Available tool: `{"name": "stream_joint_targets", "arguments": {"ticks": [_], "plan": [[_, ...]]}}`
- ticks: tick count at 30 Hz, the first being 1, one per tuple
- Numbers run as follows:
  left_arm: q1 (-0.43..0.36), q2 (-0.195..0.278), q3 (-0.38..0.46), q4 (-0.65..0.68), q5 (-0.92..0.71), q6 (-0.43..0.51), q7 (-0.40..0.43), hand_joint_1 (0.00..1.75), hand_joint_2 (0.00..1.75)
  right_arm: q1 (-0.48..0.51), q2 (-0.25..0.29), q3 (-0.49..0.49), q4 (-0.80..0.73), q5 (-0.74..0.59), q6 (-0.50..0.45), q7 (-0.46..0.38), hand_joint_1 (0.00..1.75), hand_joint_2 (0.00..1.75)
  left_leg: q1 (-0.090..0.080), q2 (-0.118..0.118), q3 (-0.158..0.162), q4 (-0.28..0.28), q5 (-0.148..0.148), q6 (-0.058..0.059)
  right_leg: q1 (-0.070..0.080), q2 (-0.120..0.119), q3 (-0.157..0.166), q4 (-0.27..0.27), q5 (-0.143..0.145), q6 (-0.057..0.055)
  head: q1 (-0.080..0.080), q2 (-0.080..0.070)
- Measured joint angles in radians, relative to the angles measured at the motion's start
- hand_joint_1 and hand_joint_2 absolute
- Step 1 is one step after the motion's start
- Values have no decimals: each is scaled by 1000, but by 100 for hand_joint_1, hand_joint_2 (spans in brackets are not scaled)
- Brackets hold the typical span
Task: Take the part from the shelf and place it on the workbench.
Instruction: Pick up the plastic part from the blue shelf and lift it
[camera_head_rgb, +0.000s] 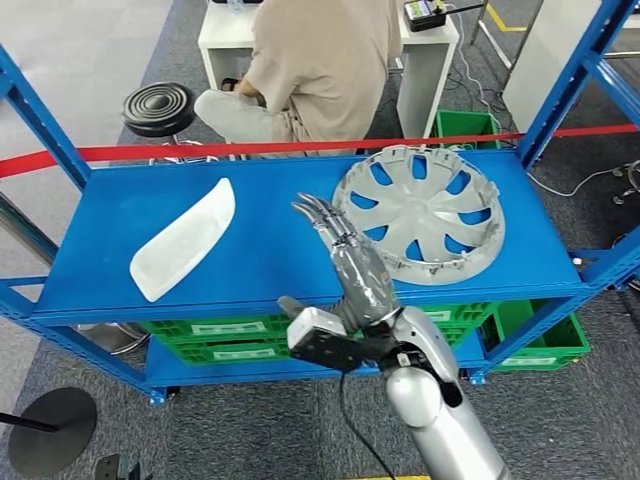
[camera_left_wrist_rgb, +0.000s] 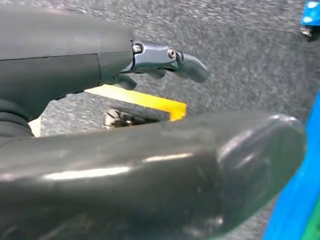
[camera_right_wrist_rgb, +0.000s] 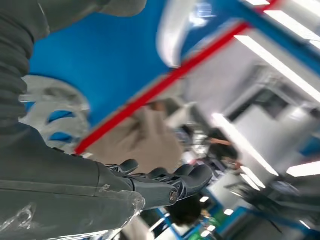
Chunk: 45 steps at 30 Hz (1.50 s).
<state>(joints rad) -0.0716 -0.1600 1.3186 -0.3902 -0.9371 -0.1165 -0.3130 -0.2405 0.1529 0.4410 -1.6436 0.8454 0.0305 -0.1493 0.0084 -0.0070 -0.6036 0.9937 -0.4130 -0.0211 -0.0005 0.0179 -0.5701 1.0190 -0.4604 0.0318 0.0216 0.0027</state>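
Now your right robot hand (camera_head_rgb: 355, 262) hovers empty, fingers extended, over the blue shelf (camera_head_rgb: 272, 250) beside the silver wheel cover (camera_head_rgb: 420, 214); your left robot hand (camera_left_wrist_rgb: 151, 150) holds nothing.

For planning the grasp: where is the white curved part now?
In the head view, the white curved part lies on the blue shelf, left of the right hand and the wheel cover.

On the top board of the shelf (camera_head_rgb: 264, 250) a wheel cover (camera_head_rgb: 423, 215) lies at the right and a long curved part (camera_head_rgb: 183, 240) at the left, well apart. The right hand (camera_head_rgb: 355, 270) is over the board, just left of the wheel cover. Crates (camera_head_rgb: 219, 338) stand on the lower board. Behind the shelf a person (camera_head_rgb: 317, 65) sits at a table (camera_head_rgb: 423, 60).
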Motion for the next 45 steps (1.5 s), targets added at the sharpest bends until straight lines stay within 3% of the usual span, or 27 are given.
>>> {"name": "stream_joint_targets", "arguments": {"ticks": [2, 5, 6, 7, 8, 10, 12, 15, 17, 18, 20, 22, 23, 24, 26, 27, 29, 32, 34, 36, 37, 38, 39, 41, 42, 43, 45], "plan": [[3, 0, -2, 0, -8, -1, 5, 0, 0, -19, -9, 2, 68, 78, -24, 14, 0, 175, 4, 0, 3, -3, 1, 11, 0, -4, -11, 26, -20, 12, 4, 0], [3, 5, -5, 2, -23, -1, 7, 0, 0, -67, -33, 19, 198, 181, -17, 48, 0, 175, 5, 0, 5, -5, -1, 20, -2, -9, -103, 206, -99, 23, 10, 0], [3, 7, -7, 4, -30, 0, 7, 0, 0, -88, -45, 30, 259, 212, -9, 58, 0, 175, 4, 0, 6, -4, -1, 20, -2, -9, -134, 260, -111, 24, 10, 0], [3, 10, -10, 8, -36, 1, 6, 0, 0, -109, -57, 44, 327, 240, -4, 66, 0, 175, 4, -1, 6, -4, -2, 21, -2, -9, -151, 282, -106, 24, 10, 0], [3, 12, -13, 12, -42, 3, 6, 0, 0, -130, -67, 58, 394, 261, -9, 71, 0, 175, 3, -2, 8, -4, -3, 21, -2, -9, -146, 260, -80, 22, 11, 0], [3, 17, -18, 19, -48, 6, 5, 0, 0, -168, -76, 79, 508, 287, -29, 82, 0, 175, 3, -5, 13, -3, -6, 18, -2, -10, -94, 132, -4, 17, 13, 0], [2, 22, -21, 23, -51, 8, 4, 0, 0, -209, -78, 93, 589, 306, -34, 105, 0, 175, -1, -6, 13, 0, -9, 10, -1, -9, -47, 27, 34, 10, 13, 0], [2, 28, -22, 25, -56, 8, 3, 0, 0, -254, -79, 103, 671, 328, -16, 145, 0, 175, -2, -6, 11, -2, -8, -5, 1, -5, -39, 8, 35, -6, 10, 0], [2, 31, -22, 26, -59, 8, 3, 0, 0, -273, -79, 103, 705, 341, -5, 161, 0, 175, -1, -5, 2, 17, -25, -15, -3, -5, -37, 5, 36, -16, 8, 0], [1, 31, -22, 26, -60, 8, 3, 0, 0, -284, -79, 103, 722, 348, -1, 167, 0, 175, -1, -5, -16, 55, -49, -19, -5, -6, -35, 3, 36, -20, 6, 0], [2, 31, -23, 27, -62, 9, 3, 0, 0, -299, -79, 103, 759, 366, 7, 176, 0, 175, 0, -4, -81, 186, -110, -26, -5, -7, -35, 3, 35, -25, 1, 0], [3, 31, -23, 28, -63, 11, 4, 0, 0, -303, -79, 103, 794, 389, 7, 187, 0, 175, 1, -4, -133, 278, -131, -28, -5, -8, -34, 3, 33, -26, 1, 0], [3, 31, -22, 28, -64, 11, 5, 0, 0, -303, -79, 103, 805, 402, 0, 195, 0, 175, 1, -4, -134, 271, -112, -28, -5, -8, -34, 3, 33, -26, 0, 0], [3, 31, -22, 28, -64, 10, 5, 0, 0, -303, -78, 103, 812, 417, -15, 203, 0, 175, 1, -4, -116, 228, -79, -26, -5, -7, -33, 3, 32, -25, 0, 0], [2, 30, -22, 28, -64, 7, 5, 0, 0, -301, -73, 96, 808, 450, -61, 220, 0, 175, 1, -3, -52, 97, -13, -24, -4, -6, -31, 6, 29, -20, -1, 0], [1, 29, -22, 28, -64, 5, 5, 0, 0, -294, -71, 88, 794, 467, -81, 228, 0, 175, 1, -3, -27, 46, 2, -20, -3, -5, -32, 7, 27, -16, -1, 0], [1, 24, -22, 28, -65, 0, 5, 0, 0, -265, -70, 66, 747, 498, -100, 240, 0, 175, -1, -5, -9, 6, 2, -10, 1, -4, -35, 8, 26, -6, 0, 0], [4, 16, -22, 27, -68, -4, 5, 0, 0, -211, -63, 18, 642, 523, -124, 228, 0, 175, 1, -4, -9, 2, 1, 9, -2, -4, -43, 21, 12, 10, 3, 0], [4, 13, -22, 27, -70, -5, 5, 0, 0, -186, -54, -27, 561, 522, -147, 200, 0, 175, 4, -2, -8, 0, 1, 19, -3, -8, -83, 112, -43, 19, 8, 0], [4, 10, -22, 27, -73, -5, 5, 0, 0, -162, -44, -76, 484, 498, -157, 162, 0, 175, 3, -2, -7, 1, -1, 24, -3, -9, -146, 253, -107, 23, 12, 0], [6, 8, -22, 27, -75, -5, 5, 0, 0, -147, -39, -99, 450, 475, -154, 140, 0, 175, 3, -3, -5, 1, -2, 25, -3, -9, -168, 298, -119, 24, 12, 0], [7, 7, -22, 27, -77, -5, 5, 0, 0, -133, -33, -119, 422, 443, -149, 119, 0, 175, 4, -4, -3, 1, -4, 25, -3, -9, -171, 304, -108, 25, 12, 0], [8, 5, -22, 27, -79, -5, 5, 0, 0, -121, -26, -140, 393, 399, -141, 95, 0, 175, 4, -5, 1, 1, -5, 23, -4, -9, -155, 269, -79, 24, 12, 0], [8, 4, -21, 27, -79, -6, 5, 0, 0, -107, -9, -182, 344, 294, -120, 49, 0, 175, 4, -6, 11, 3, -12, 15, -6, -10, -85, 126, -6, 25, 13, 0], [8, 4, -21, 27, -79, -6, 5, 0, 0, -102, 0, -203, 321, 244, -109, 30, 0, 175, 2, -7, 14, 4, -14, 10, -7, -9, -55, 66, 14, 23, 13, 0], [7, 4, -21, 26, -80, -6, 5, 0, 0, -98, 8, -221, 304, 209, -100, 18, 0, 175, 0, -7, 15, 5, -16, 4, -7, -8, -36, 29, 23, 19, 11, 0], [7, 5, -20, 26, -80, -6, 5, 0, 0, -87, 17, -250, 279, 176, -86, 8, 0, 175, -2, -7, 14, 3, -13, -6, -5, -5, -31, 15, 20, 5, 7, 0]]}}
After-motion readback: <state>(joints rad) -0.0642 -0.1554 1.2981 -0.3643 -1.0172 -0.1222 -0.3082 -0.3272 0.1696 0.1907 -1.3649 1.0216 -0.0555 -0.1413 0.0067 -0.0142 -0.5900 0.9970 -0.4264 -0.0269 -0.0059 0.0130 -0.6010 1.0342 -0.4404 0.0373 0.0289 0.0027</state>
